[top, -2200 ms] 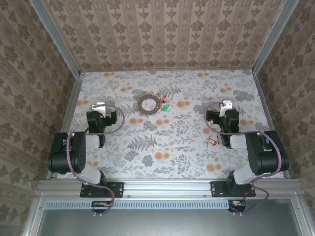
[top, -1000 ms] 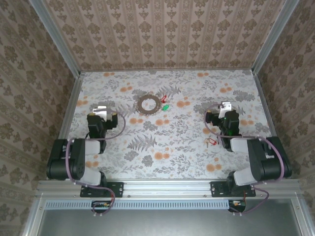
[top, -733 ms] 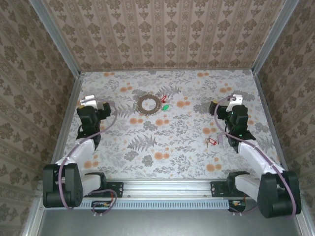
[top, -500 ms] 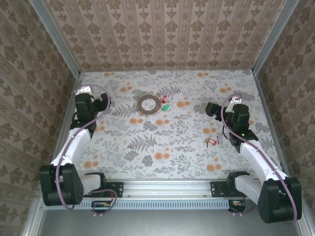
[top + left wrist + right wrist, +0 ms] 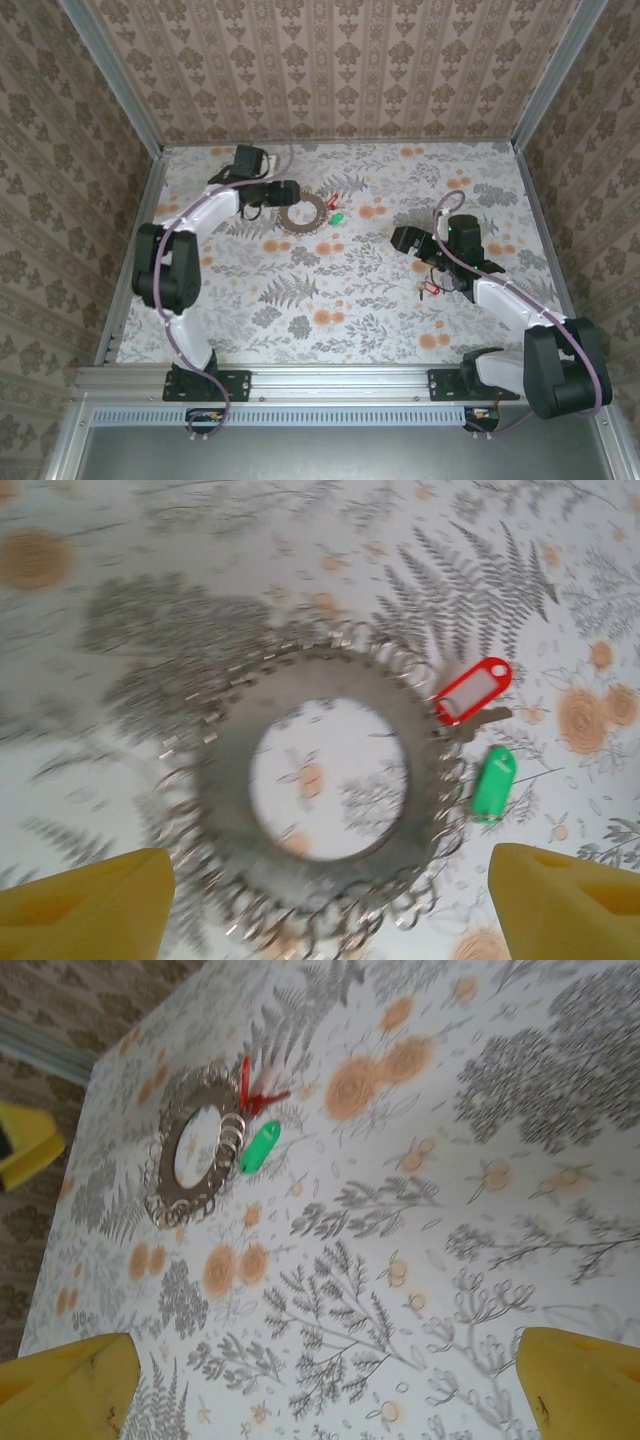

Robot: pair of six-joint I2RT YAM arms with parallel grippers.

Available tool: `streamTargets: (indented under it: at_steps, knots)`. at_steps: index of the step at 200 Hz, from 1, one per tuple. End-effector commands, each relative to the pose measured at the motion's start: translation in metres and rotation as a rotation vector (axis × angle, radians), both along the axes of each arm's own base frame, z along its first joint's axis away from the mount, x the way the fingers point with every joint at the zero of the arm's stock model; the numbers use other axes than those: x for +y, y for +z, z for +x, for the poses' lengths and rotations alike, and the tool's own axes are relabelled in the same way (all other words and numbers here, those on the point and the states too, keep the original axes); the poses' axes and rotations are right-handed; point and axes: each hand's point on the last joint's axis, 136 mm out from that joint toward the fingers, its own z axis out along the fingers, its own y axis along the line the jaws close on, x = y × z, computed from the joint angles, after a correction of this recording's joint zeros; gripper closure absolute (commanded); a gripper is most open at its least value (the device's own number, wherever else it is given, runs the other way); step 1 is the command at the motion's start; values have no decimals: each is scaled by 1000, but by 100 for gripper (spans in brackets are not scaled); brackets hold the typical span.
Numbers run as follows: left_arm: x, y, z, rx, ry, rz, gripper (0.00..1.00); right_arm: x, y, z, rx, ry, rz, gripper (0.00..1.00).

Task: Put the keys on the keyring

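So far nothing looks finished: the keyring (image 5: 228, 780) lies flat on the far part of the table (image 5: 340, 310), with a red-tagged key (image 5: 472, 692) and a green-tagged key (image 5: 493, 783) just beside its right edge, though I cannot tell whether either is hooked on. A third key (image 5: 432, 288), also red-tagged, lies loose well apart, near the right arm. The left end effector (image 5: 325, 905) hovers over the keyring, spread and empty, and the right end effector (image 5: 320, 1385) is wide open too, so the threading seems mostly ahead.
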Motion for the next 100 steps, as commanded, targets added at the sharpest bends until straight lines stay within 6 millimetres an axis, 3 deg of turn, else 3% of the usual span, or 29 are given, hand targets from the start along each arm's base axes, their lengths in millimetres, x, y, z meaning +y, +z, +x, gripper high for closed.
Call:
streamTargets:
  at_steps: [1,37,100]
  knots:
    - [-9,-22,-5,120,-68,73,18,15,4,0,26,43,14,2]
    - [-18,-43,6,186,-31,65,19,28,-1,-6,47,76,4,2]
    - [-40,-65,0,247,-82,-29,19,41,-3,-5,60,91,-10,1]
